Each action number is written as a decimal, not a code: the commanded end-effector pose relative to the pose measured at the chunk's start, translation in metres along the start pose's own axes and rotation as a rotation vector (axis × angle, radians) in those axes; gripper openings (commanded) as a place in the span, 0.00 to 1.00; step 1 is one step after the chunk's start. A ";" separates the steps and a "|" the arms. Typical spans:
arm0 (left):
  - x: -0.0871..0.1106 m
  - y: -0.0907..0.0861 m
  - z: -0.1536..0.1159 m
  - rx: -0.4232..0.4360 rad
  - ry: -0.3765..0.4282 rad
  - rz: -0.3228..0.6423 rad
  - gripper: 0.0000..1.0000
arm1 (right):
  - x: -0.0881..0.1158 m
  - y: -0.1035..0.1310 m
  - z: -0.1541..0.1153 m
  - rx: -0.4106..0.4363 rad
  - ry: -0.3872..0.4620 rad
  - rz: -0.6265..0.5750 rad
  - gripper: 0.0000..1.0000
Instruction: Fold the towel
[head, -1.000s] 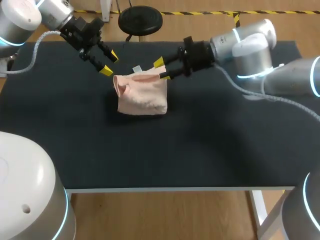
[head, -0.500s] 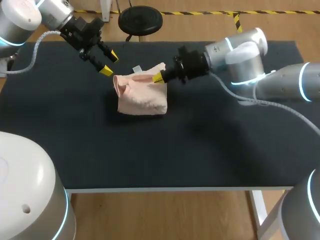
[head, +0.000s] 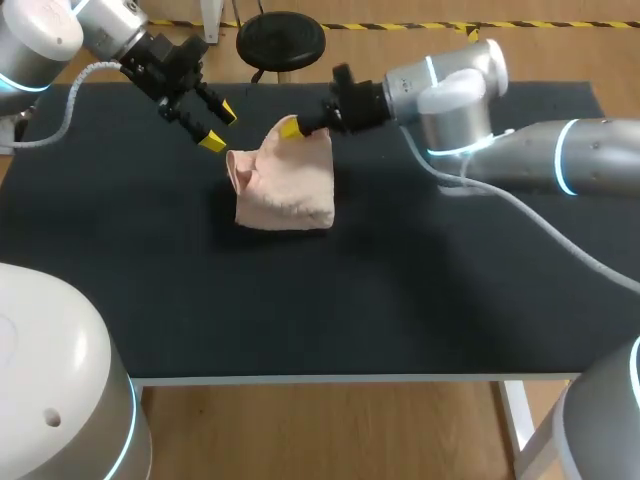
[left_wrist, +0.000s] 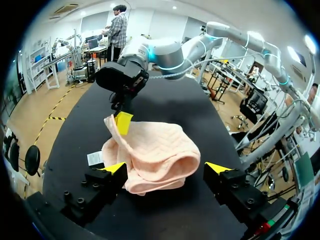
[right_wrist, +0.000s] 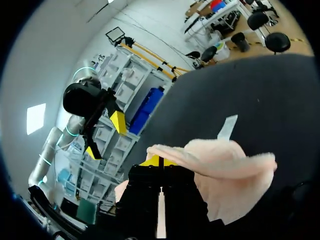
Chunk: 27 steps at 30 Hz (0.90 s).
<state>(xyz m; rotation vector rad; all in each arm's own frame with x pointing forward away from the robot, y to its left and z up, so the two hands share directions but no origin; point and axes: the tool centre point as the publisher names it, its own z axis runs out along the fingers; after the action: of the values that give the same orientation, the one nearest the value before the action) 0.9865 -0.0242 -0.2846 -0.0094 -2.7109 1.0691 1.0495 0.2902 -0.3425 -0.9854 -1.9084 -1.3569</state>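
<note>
The peach towel (head: 285, 190) lies bunched on the black table (head: 400, 290), towards the far side. My right gripper (head: 291, 128) is shut on the towel's far corner and holds it raised above the rest of the cloth. From its own wrist the towel (right_wrist: 225, 167) drapes away from the shut yellow tips (right_wrist: 156, 161). My left gripper (head: 220, 128) hovers open just beyond the towel's left end, touching nothing. In the left wrist view the towel (left_wrist: 155, 155) lies ahead of that open gripper (left_wrist: 165, 168), with the right gripper (left_wrist: 122, 123) pinching the far corner.
A small white tag (left_wrist: 94, 158) sticks out from the towel's far edge, also seen as the tag (right_wrist: 229, 126) on the table. The table's front edge (head: 330, 378) is well away from the towel.
My right gripper went from open to shut on the towel's far corner as it moved leftward and a little down. The left arm has stayed still.
</note>
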 end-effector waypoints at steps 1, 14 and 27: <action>0.000 0.001 0.000 0.002 -0.001 0.001 1.00 | -0.005 0.007 0.013 -0.039 0.010 -0.034 0.00; 0.000 0.001 0.000 0.002 -0.001 0.001 1.00 | -0.005 0.001 0.005 -0.047 -0.026 -0.147 0.00; 0.000 0.001 0.000 0.002 -0.001 0.001 1.00 | -0.026 0.026 0.050 -0.088 0.012 -0.256 0.00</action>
<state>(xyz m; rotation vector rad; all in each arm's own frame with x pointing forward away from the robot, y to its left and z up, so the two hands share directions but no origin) 0.9864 -0.0242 -0.2846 -0.0094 -2.7107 1.0691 1.0691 0.3232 -0.3512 -0.8275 -2.0617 -1.5745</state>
